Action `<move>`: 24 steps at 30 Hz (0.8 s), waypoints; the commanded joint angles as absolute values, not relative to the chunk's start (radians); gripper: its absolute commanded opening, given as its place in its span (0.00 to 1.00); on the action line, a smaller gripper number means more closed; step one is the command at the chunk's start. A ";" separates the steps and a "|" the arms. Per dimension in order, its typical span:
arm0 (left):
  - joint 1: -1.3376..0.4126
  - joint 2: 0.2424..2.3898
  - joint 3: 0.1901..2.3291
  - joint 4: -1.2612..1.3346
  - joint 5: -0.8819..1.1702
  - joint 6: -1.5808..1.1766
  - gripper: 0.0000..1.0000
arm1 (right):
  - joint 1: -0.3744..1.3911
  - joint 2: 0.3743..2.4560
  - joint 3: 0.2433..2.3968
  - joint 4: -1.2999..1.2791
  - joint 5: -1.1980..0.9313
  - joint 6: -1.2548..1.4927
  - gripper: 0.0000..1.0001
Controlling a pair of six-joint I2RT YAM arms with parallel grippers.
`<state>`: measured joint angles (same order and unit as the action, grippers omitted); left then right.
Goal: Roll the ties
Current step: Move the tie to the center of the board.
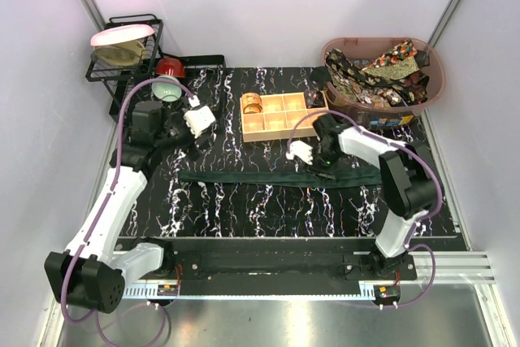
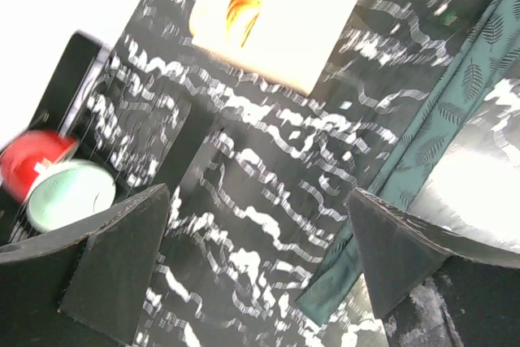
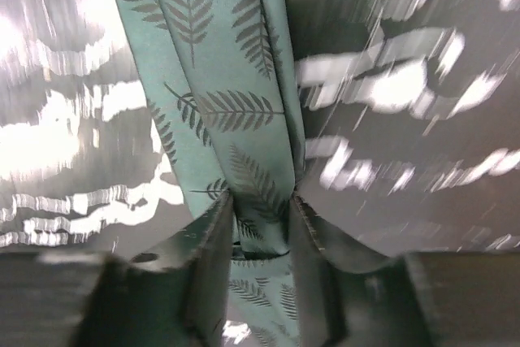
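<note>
Black marbled tabletop (image 1: 244, 209), right hand (image 3: 262, 217) pinching fern-printed green tie (image 3: 219, 79)

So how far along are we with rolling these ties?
One gold roll sits in the wooden box, apparently done. In hand: the right gripper is shut on the green tie, which lies unrolled across the mat; the left gripper is open. Left: the patterned ties heaped in the basket.

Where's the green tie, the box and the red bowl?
green tie (image 1: 244, 178): top view, middle of its length.
box (image 1: 276, 123): top view, an empty compartment's floor.
red bowl (image 1: 170, 67): top view, its rounded side.
</note>
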<state>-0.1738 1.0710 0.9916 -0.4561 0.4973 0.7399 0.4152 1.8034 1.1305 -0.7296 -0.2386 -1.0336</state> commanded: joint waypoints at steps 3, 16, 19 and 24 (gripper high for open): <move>-0.170 1.110 1.058 -0.437 0.669 0.692 0.99 | 0.227 1.721 0.947 -0.742 -0.114 -1.213 0.35; -0.221 1.209 1.008 -0.584 0.663 0.895 0.99 | -0.334 1.733 0.957 -0.749 -0.005 -1.632 0.33; -0.268 1.255 1.031 -0.636 0.630 0.906 0.99 | -0.367 1.724 0.953 -0.742 -0.006 -1.689 0.33; -0.380 1.313 1.031 -0.631 0.528 0.962 0.99 | -0.414 1.710 0.925 -0.726 0.020 -1.781 0.33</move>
<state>-0.3103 1.2774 1.0180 -0.6239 0.5999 0.8936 -0.3798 1.6878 0.9737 -0.7292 -0.0055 -1.6527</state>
